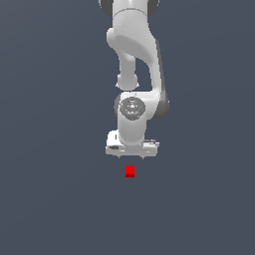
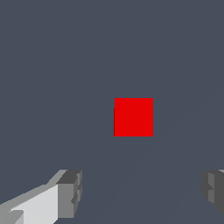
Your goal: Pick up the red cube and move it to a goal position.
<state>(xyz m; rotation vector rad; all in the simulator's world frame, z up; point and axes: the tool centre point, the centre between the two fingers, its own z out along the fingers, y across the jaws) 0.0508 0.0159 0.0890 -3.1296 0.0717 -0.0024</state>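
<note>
- Grey fingertips (image 2: 70, 192) frame the wrist view's foreground; the gripper (image 1: 132, 156) stands wide, holding nothing.
- Red cube (image 1: 130, 171), frame centre: likely light, rigid; grip opposite flat sides.

The arm (image 1: 133, 64) points straight down, claw (image 1: 132, 157) spread wide, holding nothing.

One red cube (image 1: 130, 171), one white arm (image 1: 135, 60), one pincer (image 1: 132, 156) with seemingly two fingers (image 2: 70, 192).
</note>
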